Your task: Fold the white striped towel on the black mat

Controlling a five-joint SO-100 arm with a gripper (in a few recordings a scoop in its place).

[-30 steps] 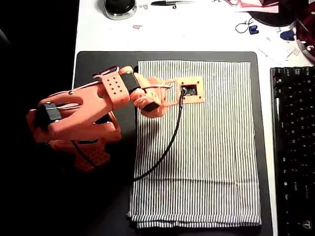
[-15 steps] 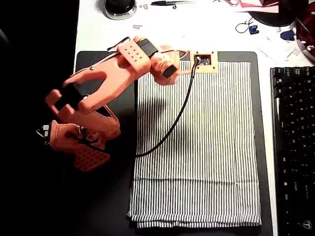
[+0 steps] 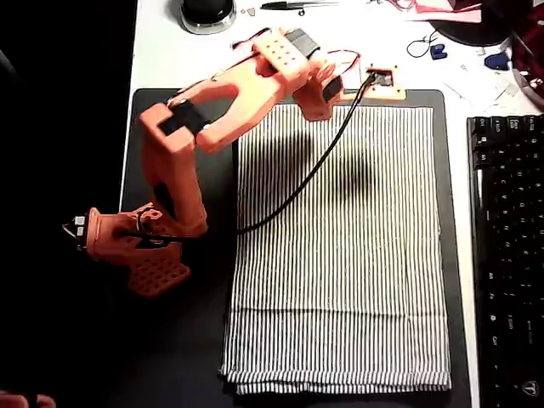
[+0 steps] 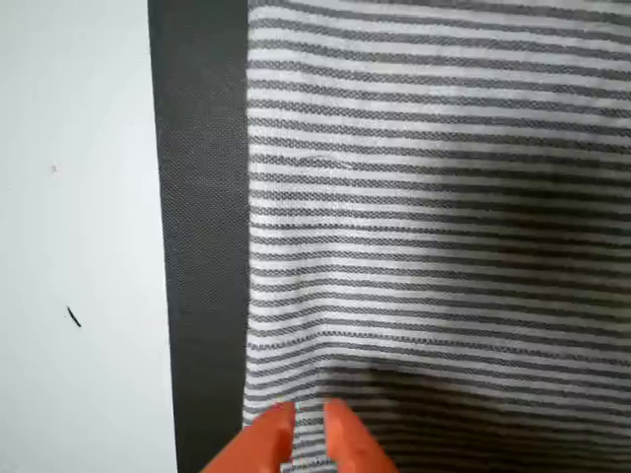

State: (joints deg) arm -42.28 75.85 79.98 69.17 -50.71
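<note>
The white striped towel lies flat on the black mat, covering its middle and right part. A second layer edge shows along the towel's bottom. My orange arm reaches across to the towel's top edge, where my gripper hangs. In the wrist view the towel lies beside a strip of the mat. The gripper sits at the bottom over the cloth near its edge. Its fingertips stand almost together with a thin slit between them, and the cloth under them looks flat.
A black keyboard lies along the mat's right side. A round black object, a pen and small clutter sit on the white table past the top edge. The arm's black cable hangs over the towel.
The arm has stretched out, carrying the gripper from the towel's upper left area up and to the right, to the towel's top edge. The towel has not moved.
</note>
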